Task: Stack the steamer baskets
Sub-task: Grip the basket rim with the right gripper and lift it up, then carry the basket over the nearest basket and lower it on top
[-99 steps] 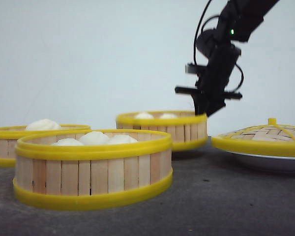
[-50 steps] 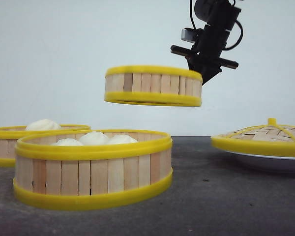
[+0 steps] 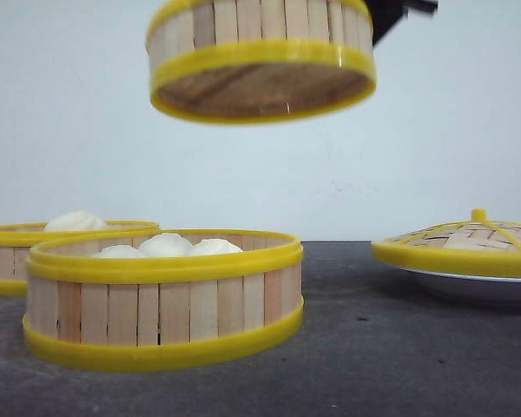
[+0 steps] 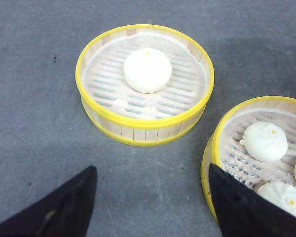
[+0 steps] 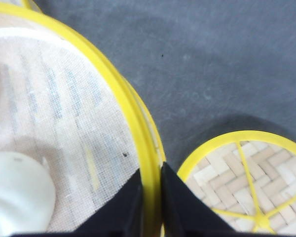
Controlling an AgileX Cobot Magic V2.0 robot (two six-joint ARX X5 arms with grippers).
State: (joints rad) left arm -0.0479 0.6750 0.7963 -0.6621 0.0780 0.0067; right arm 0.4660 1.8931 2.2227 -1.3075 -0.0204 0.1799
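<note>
**Steamer basket held high over the tabletop**

Right gripper (image 5: 150, 197) clamped on the yellow rim of a lifted steamer basket (image 3: 260, 56), one finger inside the wall, the other outside. Basket hanging near the top of the front view, slightly tilted, slatted underside showing, well above the grey tabletop (image 3: 399, 347). White cloth liner and one white bun (image 5: 17, 190) visible inside it in the right wrist view.

Below and a little to the left, a second steamer basket (image 3: 165, 295) resting on the tabletop with several buns in it. Third steamer basket (image 3: 35, 243) farther back on the left, holding a single bun (image 4: 147, 70). Domed woven lid (image 3: 469, 243) sitting on a white plate (image 3: 469, 285) at the right.

Left gripper (image 4: 150, 207) wide open and empty, poised above the tabletop near the two resting baskets, touching neither
</note>
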